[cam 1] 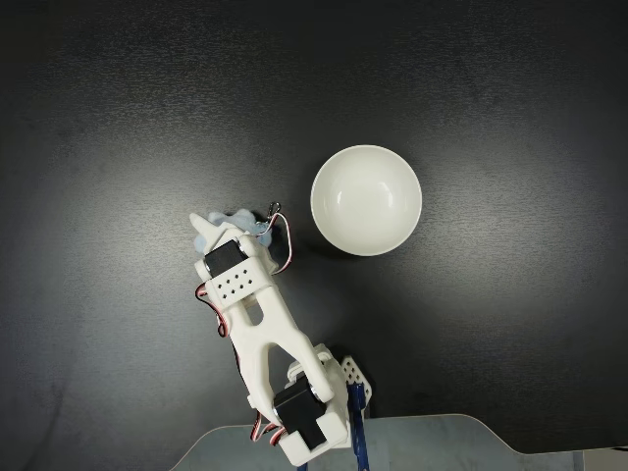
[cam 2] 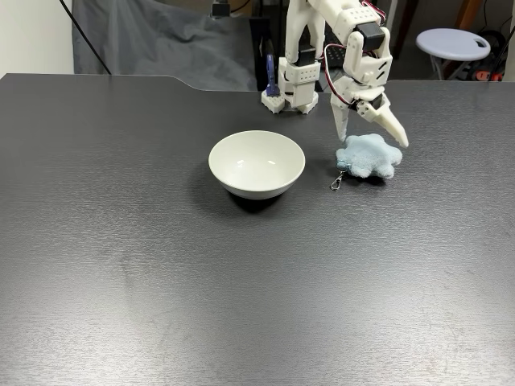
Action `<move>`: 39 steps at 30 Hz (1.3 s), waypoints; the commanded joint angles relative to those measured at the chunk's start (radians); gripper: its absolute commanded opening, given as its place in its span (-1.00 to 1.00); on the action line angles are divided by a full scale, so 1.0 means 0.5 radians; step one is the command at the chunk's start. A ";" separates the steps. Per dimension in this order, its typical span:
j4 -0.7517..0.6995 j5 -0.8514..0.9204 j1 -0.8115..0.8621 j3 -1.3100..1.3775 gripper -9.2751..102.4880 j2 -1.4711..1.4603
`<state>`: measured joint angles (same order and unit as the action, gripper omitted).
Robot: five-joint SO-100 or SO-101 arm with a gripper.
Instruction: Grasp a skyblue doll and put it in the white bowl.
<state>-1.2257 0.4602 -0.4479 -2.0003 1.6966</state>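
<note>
Fluff directly beneath the gripper (cam 2: 372,133), spread wide: skyblue doll (cam 2: 369,156) looks light and squashy; pinch its lumpy middle, avoiding the metal clasp (cam 2: 338,182) dangling bowl-side.

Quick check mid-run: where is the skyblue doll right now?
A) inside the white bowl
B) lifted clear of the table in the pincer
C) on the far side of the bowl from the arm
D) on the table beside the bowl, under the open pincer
D: in a fixed view the skyblue doll lies on the table beside the white bowl, whose inside is bare, with the open pincer spread over it.
</note>
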 commanded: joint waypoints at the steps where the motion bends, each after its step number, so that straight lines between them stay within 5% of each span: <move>1: 0.000 0.018 0.009 0.040 0.36 0.021; 39: 0.031 0.015 -0.080 0.362 0.36 -0.411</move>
<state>-1.2134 0.4602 -0.4924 -1.8807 1.4788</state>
